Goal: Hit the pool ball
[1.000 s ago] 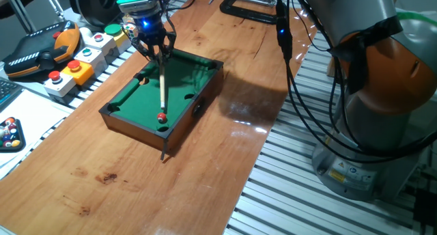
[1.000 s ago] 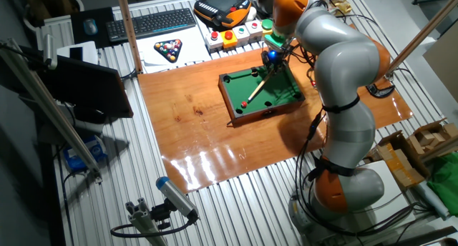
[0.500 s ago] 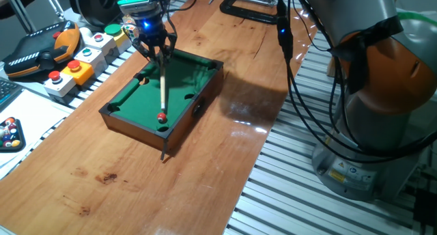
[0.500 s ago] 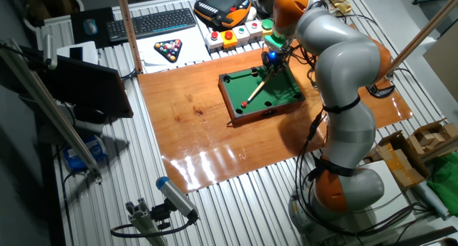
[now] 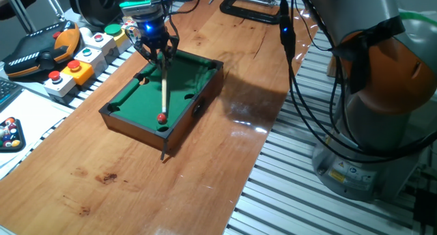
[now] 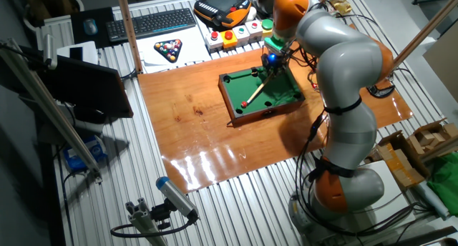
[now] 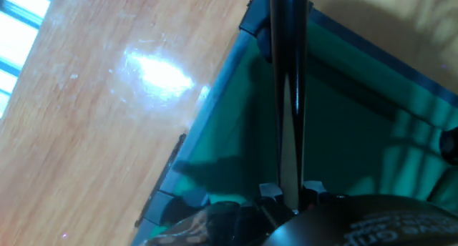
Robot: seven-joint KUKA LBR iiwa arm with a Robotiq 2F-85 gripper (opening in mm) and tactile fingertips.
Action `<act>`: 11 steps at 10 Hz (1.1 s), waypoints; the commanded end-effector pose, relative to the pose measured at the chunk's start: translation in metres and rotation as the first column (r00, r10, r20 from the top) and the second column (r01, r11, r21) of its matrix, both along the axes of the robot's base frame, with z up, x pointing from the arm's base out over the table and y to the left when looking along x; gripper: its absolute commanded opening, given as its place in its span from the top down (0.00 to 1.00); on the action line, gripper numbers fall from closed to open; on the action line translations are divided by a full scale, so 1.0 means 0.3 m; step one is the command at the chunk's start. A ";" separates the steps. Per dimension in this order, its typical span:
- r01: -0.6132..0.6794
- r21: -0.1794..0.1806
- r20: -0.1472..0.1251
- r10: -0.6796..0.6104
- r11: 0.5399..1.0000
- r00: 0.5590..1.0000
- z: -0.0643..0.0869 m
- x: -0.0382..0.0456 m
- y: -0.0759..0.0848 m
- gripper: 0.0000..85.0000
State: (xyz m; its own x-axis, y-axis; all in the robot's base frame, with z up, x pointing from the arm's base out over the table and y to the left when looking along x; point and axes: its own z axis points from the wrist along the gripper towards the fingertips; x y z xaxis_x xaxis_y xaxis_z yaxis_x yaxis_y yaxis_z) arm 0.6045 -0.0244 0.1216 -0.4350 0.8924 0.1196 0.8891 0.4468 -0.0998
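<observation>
The gripper (image 5: 162,52) hangs over the far end of the miniature pool table (image 5: 205,81), its fingers closed around the upper end of a slim wooden cue stick (image 5: 164,85). The cue slopes down from the fingers across the green felt, and its tip sits right at the pool ball (image 5: 162,117) — whether the two actually touch cannot be told at this size. The pool ball, small and glossy red, lies on the felt near the table's near end, just beside a pocket in the near rail.

From the other fixed view the same layout shows: the gripper (image 6: 270,58) above the table's far rail, the cue (image 6: 256,88) running diagonally over the felt, the ball (image 6: 244,104) at its lower tip, inside the pool table (image 6: 236,116).

In the hand view the cue (image 7: 288,96) appears as a dark shaft pinched between the two finger pads (image 7: 268,191) — the table's felt and rail (image 7: 215,103) lie blurred behind it, and the ball cannot be made out.
</observation>
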 end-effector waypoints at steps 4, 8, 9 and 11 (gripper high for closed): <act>-0.027 -0.008 0.007 0.027 1.000 1.000 -0.004 0.024 -0.024 0.99; -0.030 -0.008 0.008 0.030 1.000 1.000 -0.006 0.026 -0.028 0.99; -0.033 -0.006 0.009 0.033 0.999 0.999 -0.006 0.031 -0.033 0.99; -0.037 -0.002 0.009 0.037 0.999 0.999 -0.004 0.048 -0.044 0.99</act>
